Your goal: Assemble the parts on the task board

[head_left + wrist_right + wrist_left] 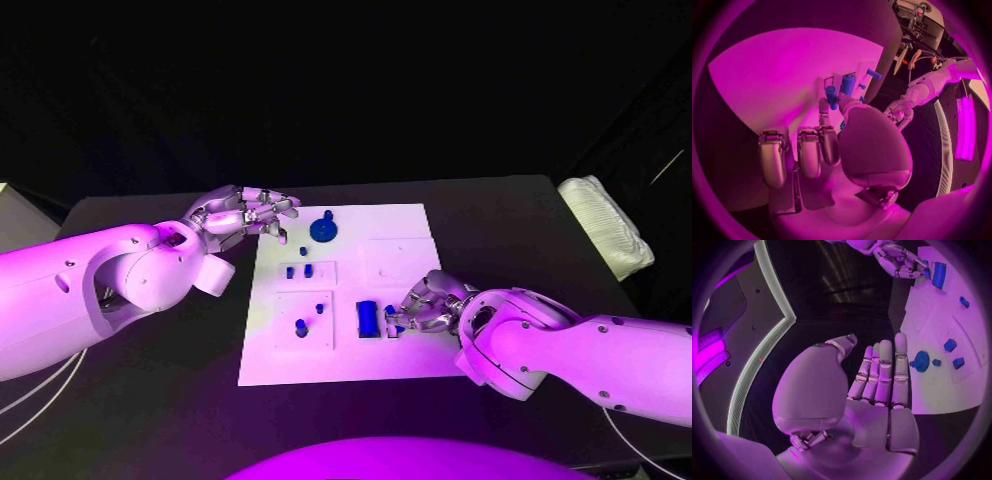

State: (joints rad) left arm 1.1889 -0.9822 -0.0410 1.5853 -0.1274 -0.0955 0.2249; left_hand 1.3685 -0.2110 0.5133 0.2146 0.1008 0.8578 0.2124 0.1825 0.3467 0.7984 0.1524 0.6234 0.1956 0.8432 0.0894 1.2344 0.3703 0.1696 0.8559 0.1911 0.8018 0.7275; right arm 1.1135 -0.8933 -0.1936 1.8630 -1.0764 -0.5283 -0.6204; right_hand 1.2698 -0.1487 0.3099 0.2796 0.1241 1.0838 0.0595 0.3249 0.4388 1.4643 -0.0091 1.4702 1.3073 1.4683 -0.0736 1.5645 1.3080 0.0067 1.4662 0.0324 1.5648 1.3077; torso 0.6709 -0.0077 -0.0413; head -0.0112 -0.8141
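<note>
Right hand [423, 308] pinches a blue part [368, 318] on the task board [346, 360]; left hand [245, 214] released.

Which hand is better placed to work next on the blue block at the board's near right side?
Right hand: its fingers are beside the blue block. Left hand is at the far-left corner of the task board.

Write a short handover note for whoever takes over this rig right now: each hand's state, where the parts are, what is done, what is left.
Left hand: holds nothing, fingers apart, at the task board's far left corner beside the round blue part.
Right hand: fingertips at the blue block near the board's middle; whether it grips it cannot be told.
Two small blue pieces sit in the middle-left pad, two more blue pieces in the pad nearer the robot.
Done: unclear. Left: seat the block, then check the others.
</note>
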